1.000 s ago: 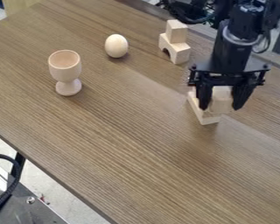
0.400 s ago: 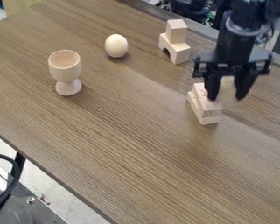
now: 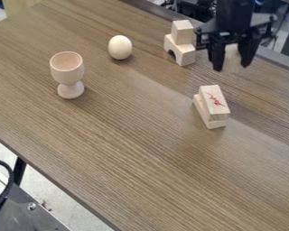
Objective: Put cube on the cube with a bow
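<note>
Recorded claw [image 3: 232,67] above the table [image 3: 110,158] near its far edge, pinching a pale wooden cube [image 3: 232,57]. Observed cube held apart from the red-marked block [image 3: 218,107], seated on a pale lower block [image 3: 216,123] farther in from that edge. Noted wooden goblet [image 3: 67,73] upright towards the left end, bowl opening upward, pale inner wall visible. Found wooden ball [image 3: 120,47] outside the goblet; near the far edge, small block [image 3: 182,32] atop arch block [image 3: 185,55].

The black arm [image 3: 234,12] comes down over the far side of the table, wrist near upright. Its gripper [image 3: 231,67] hangs in the air, two fingers pointing down, parted by what they grip.
</note>
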Available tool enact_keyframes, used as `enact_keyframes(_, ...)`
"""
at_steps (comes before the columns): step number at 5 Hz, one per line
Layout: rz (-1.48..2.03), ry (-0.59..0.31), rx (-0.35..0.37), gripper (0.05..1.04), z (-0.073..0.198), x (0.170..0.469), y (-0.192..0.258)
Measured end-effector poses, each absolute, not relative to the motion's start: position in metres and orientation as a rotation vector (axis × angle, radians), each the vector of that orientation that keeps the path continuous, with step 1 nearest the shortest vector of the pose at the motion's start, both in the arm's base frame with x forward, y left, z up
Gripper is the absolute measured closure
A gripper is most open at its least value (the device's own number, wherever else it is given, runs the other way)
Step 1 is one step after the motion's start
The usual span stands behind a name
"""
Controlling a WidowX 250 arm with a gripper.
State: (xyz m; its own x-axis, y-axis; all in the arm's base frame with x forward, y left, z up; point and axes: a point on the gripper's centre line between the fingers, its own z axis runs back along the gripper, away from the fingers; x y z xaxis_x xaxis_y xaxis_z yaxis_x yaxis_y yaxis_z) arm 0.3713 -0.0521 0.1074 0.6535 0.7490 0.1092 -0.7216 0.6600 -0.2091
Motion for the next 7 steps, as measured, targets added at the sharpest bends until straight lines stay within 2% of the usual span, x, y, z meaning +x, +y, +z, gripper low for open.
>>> enact_keyframes(7, 0.930, -0.167, -0.099, 0.519, 0.093, 0.404, -0.007)
